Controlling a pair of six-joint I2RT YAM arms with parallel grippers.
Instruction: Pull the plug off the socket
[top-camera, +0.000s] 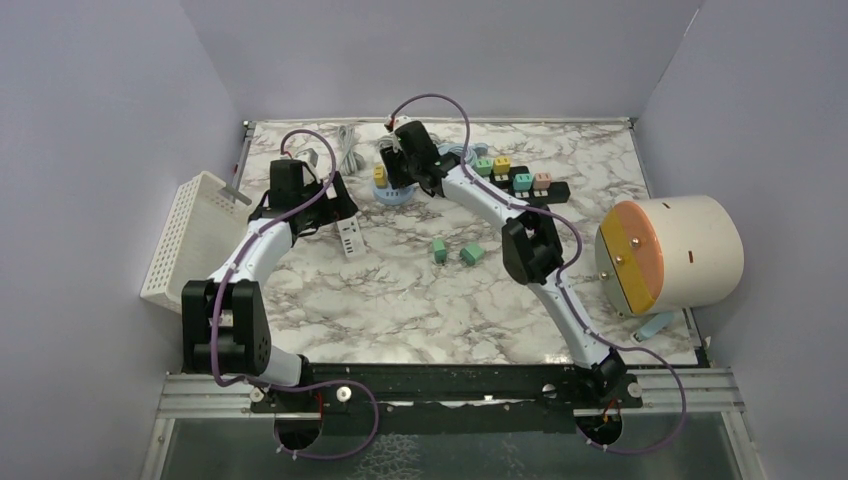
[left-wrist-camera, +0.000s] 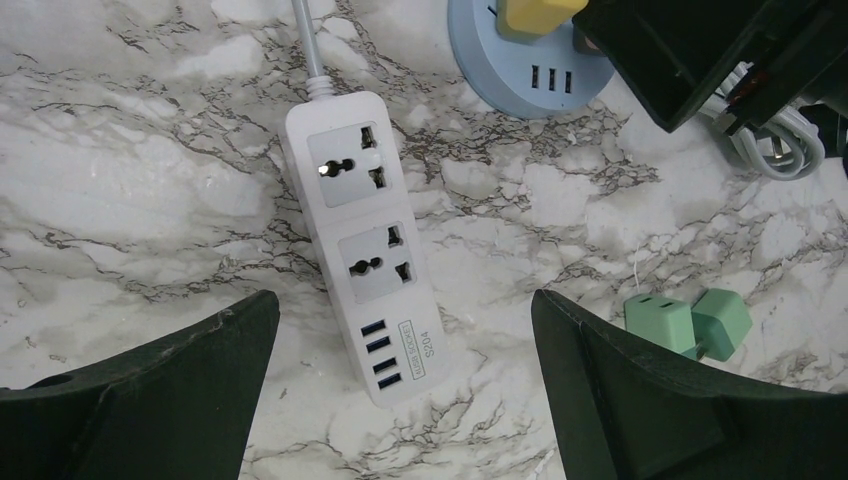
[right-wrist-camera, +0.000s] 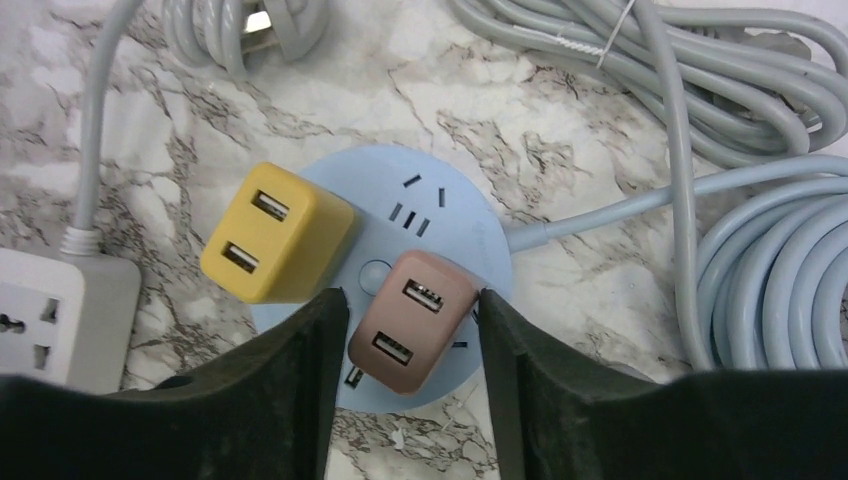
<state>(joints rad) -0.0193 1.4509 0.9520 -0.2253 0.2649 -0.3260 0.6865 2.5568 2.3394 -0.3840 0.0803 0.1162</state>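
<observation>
Held narrow in right gripper (right-wrist-camera: 412, 300): brown plug (right-wrist-camera: 412, 330), near far edge. Pull straight up off round blue socket (right-wrist-camera: 440, 200); brace base with wide-open left gripper (left-wrist-camera: 405, 305).

**White shells, black joints, purple cable**

Here's my left arm (top-camera: 262, 240): smooth white tubes between chunky black joint housings, with a purple cable (top-camera: 310, 132) looping alongside. My right arm (top-camera: 478, 197) wears the same kit, with white shells, black blocks at elbow and wrist, and its own purple line. Up close now, my left gripper (left-wrist-camera: 405, 305) has broad matte-black fingers (left-wrist-camera: 170, 390) with rounded tips. My right gripper (right-wrist-camera: 410, 310) shows matching dark fingers, flat on the inner faces and faintly sheened. Down at the bases there's a black rail (top-camera: 450, 385) dotted with silver bolts (top-camera: 343, 393).
</observation>
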